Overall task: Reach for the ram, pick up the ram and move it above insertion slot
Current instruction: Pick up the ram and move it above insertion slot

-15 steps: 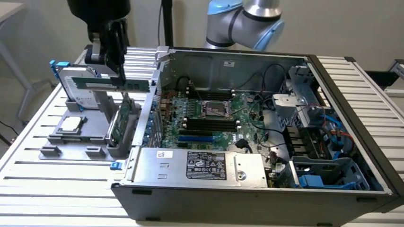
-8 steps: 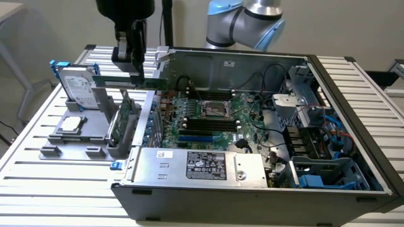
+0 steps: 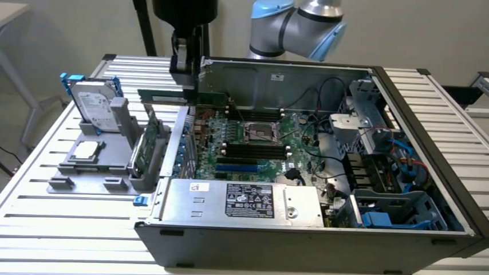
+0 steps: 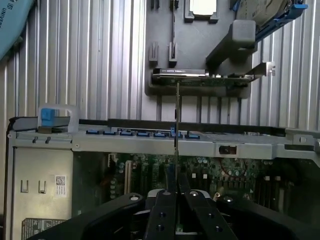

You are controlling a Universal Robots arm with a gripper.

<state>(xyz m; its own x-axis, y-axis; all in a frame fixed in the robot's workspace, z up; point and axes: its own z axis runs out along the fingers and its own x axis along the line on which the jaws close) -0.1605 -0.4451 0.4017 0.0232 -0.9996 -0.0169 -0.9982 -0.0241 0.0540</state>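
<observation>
going across the exterior view from its left, we first pass the grey fixture tray [image 3: 84, 166] on the slatted table [image 3: 46, 217], with the silver hard drive [image 3: 95, 106] standing upright in it and the larger green expansion card [image 3: 145, 152] on edge beside that. next comes our gripper [image 3: 185, 80], hanging from above near the open computer case [image 3: 306, 229], with the ram [image 3: 180, 95] clamped in it: a thin green stick held level, up in the air over the case's near wall and the edge of the motherboard [image 3: 260, 143], not yet over the dark memory slots [image 3: 256, 152]. in the wrist view our fingers [image 4: 165, 210] are drawn nearly together on the ram [image 4: 177, 125], seen edge-on as a thin line. we judge the stick light and stiff but fragile, its bare chips and contact edge best left untouched, so a hold on the flat faces near mid-length seems right. further right sit the drive cage [image 3: 390, 206] and cables.
</observation>
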